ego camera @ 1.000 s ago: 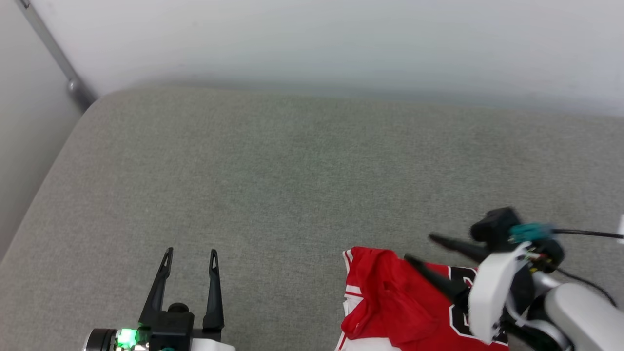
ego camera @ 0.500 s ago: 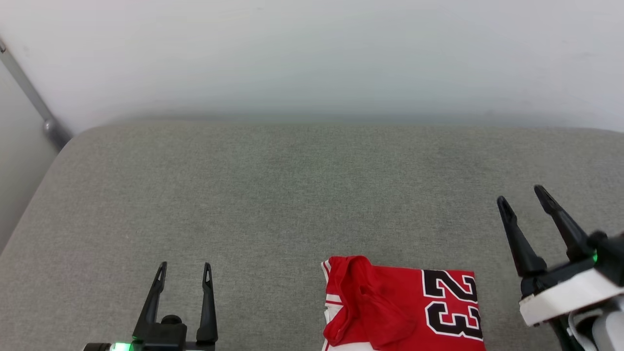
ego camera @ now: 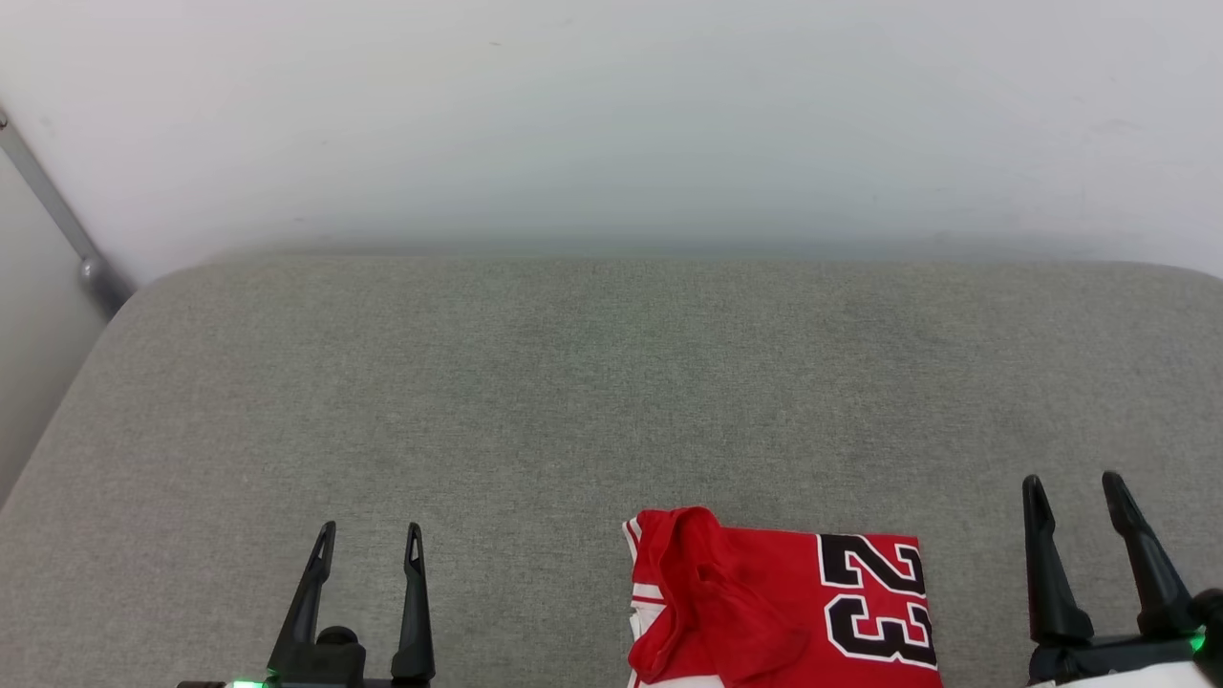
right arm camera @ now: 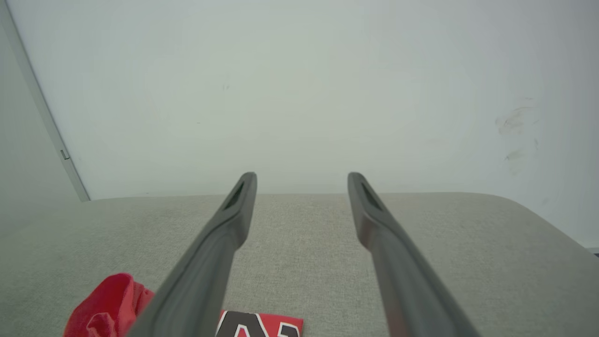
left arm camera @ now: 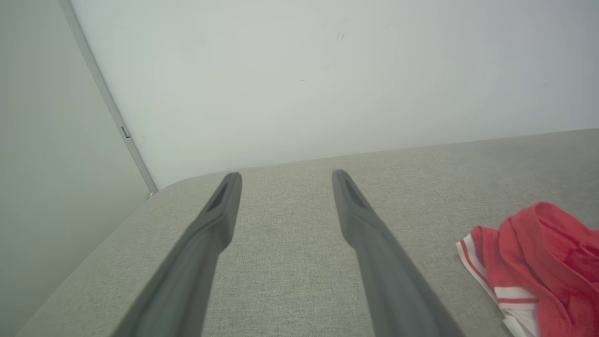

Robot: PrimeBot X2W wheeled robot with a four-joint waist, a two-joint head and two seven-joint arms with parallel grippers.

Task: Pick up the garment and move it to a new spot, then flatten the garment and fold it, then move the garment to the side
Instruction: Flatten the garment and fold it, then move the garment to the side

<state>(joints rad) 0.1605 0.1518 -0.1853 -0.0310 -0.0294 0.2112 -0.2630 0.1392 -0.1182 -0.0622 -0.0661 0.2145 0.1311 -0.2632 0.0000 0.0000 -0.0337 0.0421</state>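
The garment (ego camera: 764, 612), bright red with a black white-outlined "23" and white striped trim, lies folded on the grey cushion near the bottom edge of the head view. My left gripper (ego camera: 369, 531) stands open at the lower left, well apart from it. At the lower right my right gripper (ego camera: 1072, 483) is open too, a short way right of the garment and not touching it. In the left wrist view the garment (left arm camera: 538, 267) lies to the right of the empty fingers (left arm camera: 213, 220). In the right wrist view the garment (right arm camera: 107, 309) shows at the lower left.
The grey cushioned surface (ego camera: 573, 401) stretches wide ahead and to the left. A white wall (ego camera: 611, 124) rises behind its far edge. A grey metal strip (ego camera: 57, 225) runs down the wall at the far left.
My right gripper has lifted off the garment and swung right and back to the lower right. The garment now lies uncovered. The head view has tilted, shifting the scene down.
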